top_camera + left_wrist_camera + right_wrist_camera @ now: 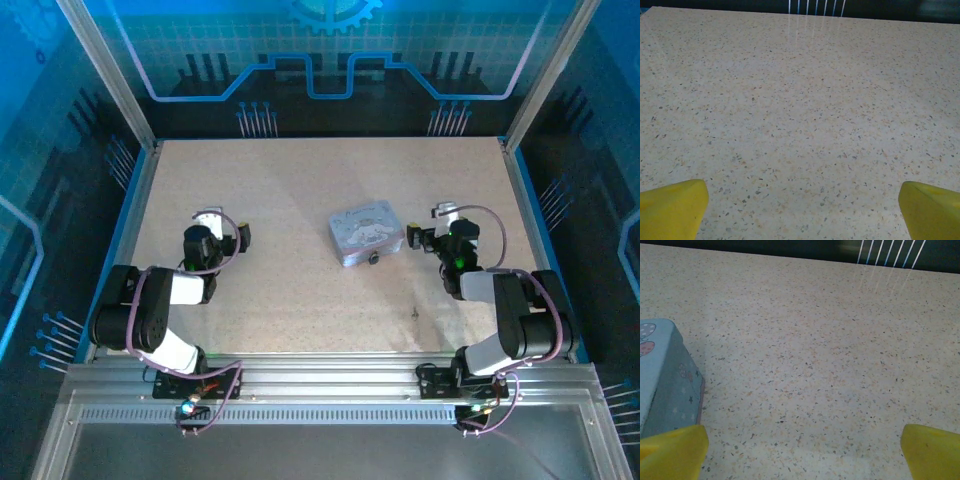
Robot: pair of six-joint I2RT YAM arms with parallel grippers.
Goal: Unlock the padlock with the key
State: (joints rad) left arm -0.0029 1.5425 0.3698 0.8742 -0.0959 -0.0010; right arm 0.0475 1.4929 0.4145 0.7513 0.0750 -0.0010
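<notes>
In the top view a tiny dark padlock (pixel 374 258) hangs at the front edge of a pale blue cartoon-printed tin (pixel 365 235) in the middle of the table. A thin dark sliver, the key (pixel 415 313), lies on the table right of and nearer than the tin. My left gripper (pixel 218 222) hovers, far to the left of the tin, open over bare tabletop (pixel 802 210). To the right of the tin my right gripper (pixel 432 225) is open with nothing between its yellow fingertips (pixel 675 450). The tin's corner (pixel 665 375) shows at the left of the right wrist view.
The speckled beige table (pixel 300 180) is walled by blue panels and metal posts (pixel 110 70) on three sides. Purple cables loop along both arms. An aluminium rail (pixel 330 385) runs along the near edge.
</notes>
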